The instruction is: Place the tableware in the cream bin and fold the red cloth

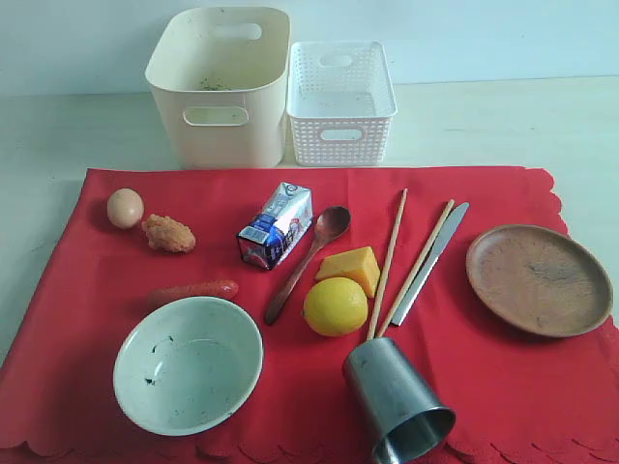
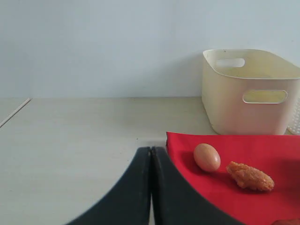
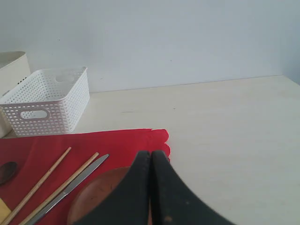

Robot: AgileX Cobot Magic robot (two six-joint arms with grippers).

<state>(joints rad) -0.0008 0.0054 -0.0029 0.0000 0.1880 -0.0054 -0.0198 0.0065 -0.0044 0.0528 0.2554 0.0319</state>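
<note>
The left gripper [image 2: 151,151] is closed. Its two black fingers [image 2: 133,187] press together along a thin, straight seam that runs from the tips back toward the wrist, and they grip nothing. Their outer sides curve away and widen toward the wrist. This gripper hangs well above the left part of the desk [image 2: 70,140], close to level, with its tips aimed at the far edge. The wrist sits level, rolled to neither side. The right gripper [image 3: 150,153] has the same pose over the right part of the desk. Its black fingers [image 3: 176,199] are pressed flat against each other and empty, the tips also point at the far edge, and the wrist is level.
</note>
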